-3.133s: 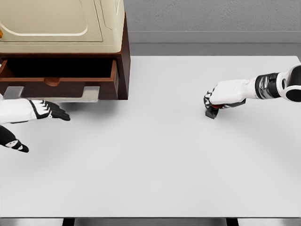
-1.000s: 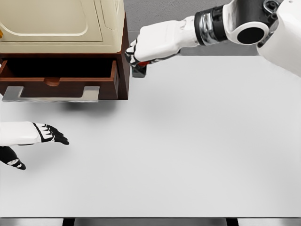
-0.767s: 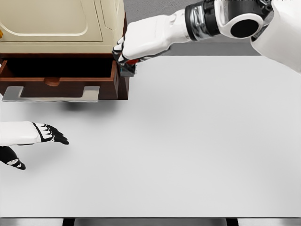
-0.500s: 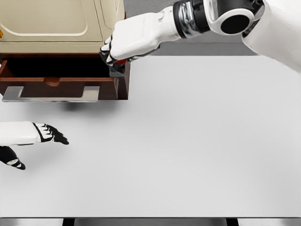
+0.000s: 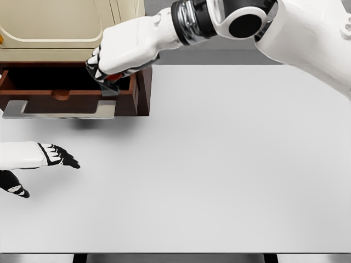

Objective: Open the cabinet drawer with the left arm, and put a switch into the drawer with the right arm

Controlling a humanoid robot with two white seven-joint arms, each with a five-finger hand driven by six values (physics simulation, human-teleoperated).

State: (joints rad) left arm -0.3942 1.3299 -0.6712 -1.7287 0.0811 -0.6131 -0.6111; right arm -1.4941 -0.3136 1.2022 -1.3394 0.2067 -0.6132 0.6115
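The brown cabinet [image 5: 143, 90] stands at the table's back left with a cream top. Its drawer [image 5: 66, 98] is pulled out, showing a dark inside and a grey handle [image 5: 57, 111] along the front. My right hand [image 5: 107, 74] reaches across from the upper right and hovers over the drawer's right part. It is shut on a small dark switch [image 5: 109, 86] with a bit of red showing under the fingers. My left hand [image 5: 55, 156] rests low at the left edge over the table, fingers spread and holding nothing.
The white table [image 5: 219, 164] stretches wide to the right and front of the cabinet. The cabinet's cream top [image 5: 55, 27] rises just behind the right hand. My right forearm [image 5: 219, 16] spans the upper middle of the view.
The right hand carried the switch leftward from beside the cabinet's right side to above the open drawer. The left hand stayed still over the last second.
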